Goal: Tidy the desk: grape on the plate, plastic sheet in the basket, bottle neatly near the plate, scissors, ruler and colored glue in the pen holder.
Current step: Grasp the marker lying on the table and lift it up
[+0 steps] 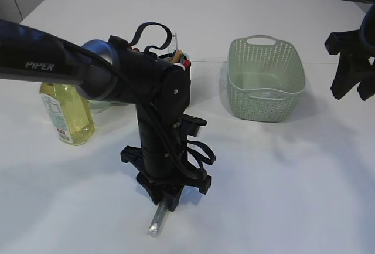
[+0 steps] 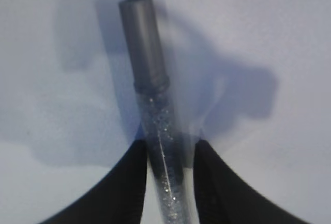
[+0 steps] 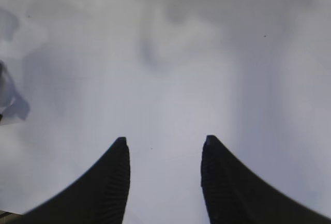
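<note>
The colored glue, a clear glitter tube with a grey cap, lies on the white table. In the exterior view, the glue pokes out below my left gripper. My left gripper points down and straddles the tube. Its left finger is at the tube's side and a slim gap shows on the right. The pen holder stands behind the arm. The yellow bottle stands at the left. My right gripper hangs open and empty at the right edge. The ruler's top shows in the pen holder; the grape is not visible.
The pale green basket sits at the back right, with something clear glinting on its floor. A pale plate is mostly hidden behind the left arm. The glue tube at my left gripper's fingers shows at the left edge of the right wrist view.
</note>
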Robot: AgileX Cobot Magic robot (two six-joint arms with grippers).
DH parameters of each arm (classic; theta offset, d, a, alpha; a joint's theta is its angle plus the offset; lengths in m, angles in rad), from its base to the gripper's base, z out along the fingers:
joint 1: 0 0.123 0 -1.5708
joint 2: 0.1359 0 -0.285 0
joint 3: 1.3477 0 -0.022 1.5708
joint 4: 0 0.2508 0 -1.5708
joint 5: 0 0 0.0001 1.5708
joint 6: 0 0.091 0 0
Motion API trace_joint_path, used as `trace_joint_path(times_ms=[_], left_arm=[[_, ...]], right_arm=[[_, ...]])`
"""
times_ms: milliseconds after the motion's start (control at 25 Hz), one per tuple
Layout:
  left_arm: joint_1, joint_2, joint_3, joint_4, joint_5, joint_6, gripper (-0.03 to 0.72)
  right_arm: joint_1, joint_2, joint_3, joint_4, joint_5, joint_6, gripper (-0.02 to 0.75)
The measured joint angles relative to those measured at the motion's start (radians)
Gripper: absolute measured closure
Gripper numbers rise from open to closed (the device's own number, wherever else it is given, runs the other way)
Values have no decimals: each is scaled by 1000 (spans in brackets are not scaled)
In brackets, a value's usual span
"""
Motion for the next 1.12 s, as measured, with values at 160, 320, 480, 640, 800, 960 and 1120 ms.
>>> trace_joint_path(times_ms=[160, 320, 480, 640, 800, 960, 1120], left_arm=[[0, 0, -2, 0, 0, 1, 455], [0, 0, -2, 4, 0, 8, 583], [0, 0, -6, 13, 19, 19, 650], [-16, -11, 12, 73, 65, 28, 652], [-29, -123, 117, 86, 3, 31, 652], [-30, -313, 267, 100, -169, 5, 653], [-30, -492, 406, 176, -407, -34, 653]], right_arm=[[0, 0, 0, 2, 0, -2, 374], [0, 0, 0, 2, 0, -8, 374], [0, 0, 0, 2, 0, -12, 374], [0, 0, 0, 3, 0, -16, 374], [0, 0, 0, 5, 0, -18, 374], [0, 0, 0, 5, 0, -20, 374], [0, 0, 0, 5, -1, -24, 374]])
